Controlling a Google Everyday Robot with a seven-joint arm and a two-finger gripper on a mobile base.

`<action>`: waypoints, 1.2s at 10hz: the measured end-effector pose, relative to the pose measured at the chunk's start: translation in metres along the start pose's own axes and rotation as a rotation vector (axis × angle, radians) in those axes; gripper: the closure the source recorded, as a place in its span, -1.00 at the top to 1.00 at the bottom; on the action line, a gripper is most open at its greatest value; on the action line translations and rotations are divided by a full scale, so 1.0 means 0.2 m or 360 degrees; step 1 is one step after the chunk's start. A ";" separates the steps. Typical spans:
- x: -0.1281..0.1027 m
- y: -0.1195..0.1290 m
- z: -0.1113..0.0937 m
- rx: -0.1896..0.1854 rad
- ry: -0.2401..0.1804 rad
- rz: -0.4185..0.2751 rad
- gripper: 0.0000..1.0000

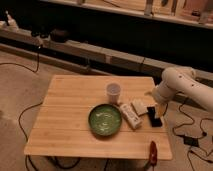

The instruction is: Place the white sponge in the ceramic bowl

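Observation:
The white sponge (pixel 139 106) is a small cream block lying on the wooden table (pixel 70 115), just right of the green ceramic bowl (pixel 105 120) and touching a longer white bar (pixel 129 116). The bowl holds nothing that I can see. My gripper (pixel 159 108) hangs from the white arm (pixel 175 84) at the table's right edge. It is low, a short way right of the sponge and above a black flat object (pixel 153 116). It holds nothing that I can see.
A pale translucent cup (pixel 114 91) stands behind the bowl. A red-handled tool (pixel 153 150) lies at the table's front right corner. Cables (pixel 192 137) run over the floor on the right and left. A dark shelf wall stands behind.

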 end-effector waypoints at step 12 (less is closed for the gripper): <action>0.02 -0.32 0.36 -0.0060 -0.0081 -0.0179 0.60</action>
